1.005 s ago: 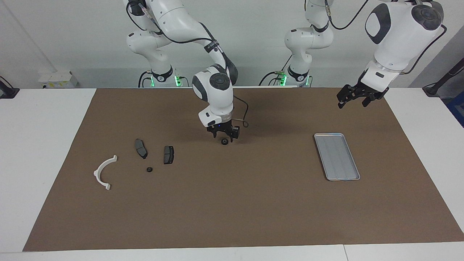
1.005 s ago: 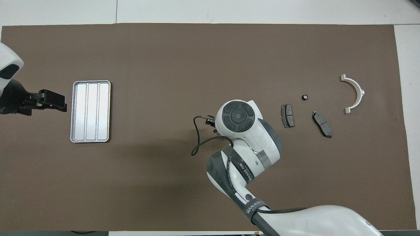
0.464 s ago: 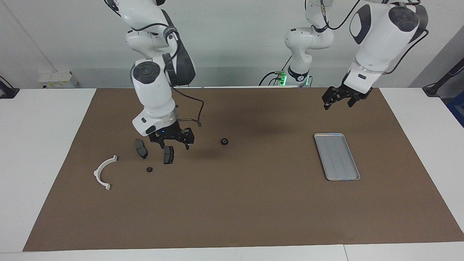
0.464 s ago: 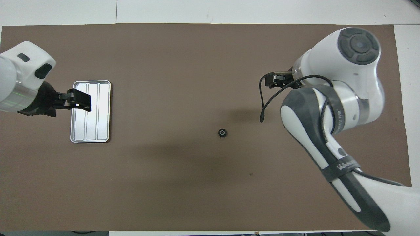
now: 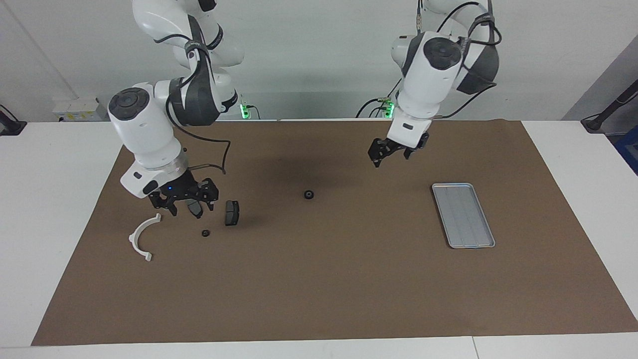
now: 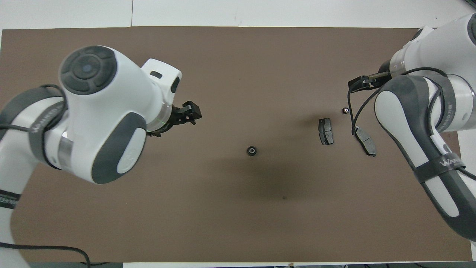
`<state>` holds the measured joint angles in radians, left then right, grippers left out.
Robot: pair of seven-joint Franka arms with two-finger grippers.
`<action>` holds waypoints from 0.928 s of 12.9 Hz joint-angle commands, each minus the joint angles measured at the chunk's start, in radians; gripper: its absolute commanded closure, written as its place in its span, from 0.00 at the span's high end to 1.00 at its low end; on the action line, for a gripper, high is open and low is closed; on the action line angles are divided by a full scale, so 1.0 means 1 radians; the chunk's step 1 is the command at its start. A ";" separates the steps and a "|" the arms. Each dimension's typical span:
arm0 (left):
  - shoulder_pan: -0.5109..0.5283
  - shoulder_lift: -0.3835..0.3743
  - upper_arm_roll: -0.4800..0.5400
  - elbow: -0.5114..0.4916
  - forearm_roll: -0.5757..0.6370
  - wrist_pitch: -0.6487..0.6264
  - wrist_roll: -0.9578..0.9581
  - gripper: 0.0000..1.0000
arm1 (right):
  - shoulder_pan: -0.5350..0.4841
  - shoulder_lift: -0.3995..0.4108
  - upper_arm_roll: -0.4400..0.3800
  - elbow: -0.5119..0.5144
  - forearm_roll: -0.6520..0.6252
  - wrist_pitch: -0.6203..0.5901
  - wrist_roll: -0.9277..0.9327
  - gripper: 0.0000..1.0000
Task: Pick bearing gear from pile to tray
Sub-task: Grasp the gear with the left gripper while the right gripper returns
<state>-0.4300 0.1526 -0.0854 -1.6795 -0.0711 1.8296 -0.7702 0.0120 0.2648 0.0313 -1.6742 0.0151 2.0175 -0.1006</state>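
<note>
I am reading the facing view from its right-arm end across. The white curved arc [image 5: 141, 237] is lying at the pile's outer edge, and the right gripper [image 5: 183, 199] is hanging well above the pile with its jaws spread and nothing in them, partly covering one dark brake-pad piece [image 5: 194, 208]. A second brake-pad piece [image 5: 232, 213] and a tiny black round piece [image 5: 205, 233] are sitting just beside it. One black bearing gear [image 5: 309, 194] is resting alone on the brown mat [image 5: 319, 289], between pile and tray. The left gripper [image 5: 388, 152] is hovering over the mat, jaws apart and empty, short of the tray [image 5: 463, 215], which is showing nothing on its floor. I judge no part delivered yet. In the overhead view the left arm is hiding the tray and the right arm the arc.
</note>
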 commanded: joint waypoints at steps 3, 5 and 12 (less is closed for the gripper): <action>-0.180 0.275 0.021 0.196 -0.016 0.069 -0.249 1.00 | -0.041 0.019 0.013 -0.103 0.019 0.131 -0.074 0.98; -0.217 0.338 0.019 0.175 -0.015 0.196 -0.259 1.00 | -0.035 0.030 0.013 -0.118 0.019 0.150 -0.065 0.98; -0.262 0.343 0.019 0.034 -0.015 0.309 -0.261 1.00 | -0.017 0.089 0.013 -0.118 0.017 0.216 -0.042 0.98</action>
<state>-0.6638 0.5147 -0.0847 -1.5987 -0.0779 2.1181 -1.0222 -0.0020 0.3310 0.0421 -1.7846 0.0153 2.1971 -0.1478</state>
